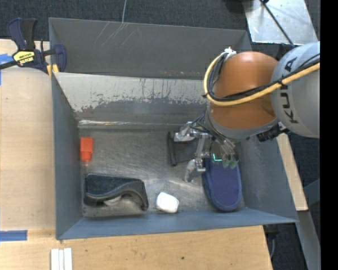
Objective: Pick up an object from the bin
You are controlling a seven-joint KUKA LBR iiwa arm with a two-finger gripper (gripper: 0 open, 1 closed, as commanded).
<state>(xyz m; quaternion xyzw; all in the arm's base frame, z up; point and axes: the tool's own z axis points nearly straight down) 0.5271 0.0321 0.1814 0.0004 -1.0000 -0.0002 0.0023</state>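
Note:
My gripper (pixel 188 153) hangs low in the middle of the bin, right of centre, under the orange wrist cover. Its two metal fingers stand apart, one toward the back wall and one toward the front. A small black blocky thing (pixel 177 148) lies on the floor beside and between the fingertips; I cannot tell whether they touch it. A blue oval flat thing (pixel 222 187) lies just right of the front finger, against the bin's right slope. A white lump (pixel 168 202) rests near the front wall, left of the blue thing.
A dark curved shoe-like thing (pixel 114 191) lies in the front left corner. An orange block (pixel 87 149) sits by the left wall. The arm and its orange cover hide the floor at the back right.

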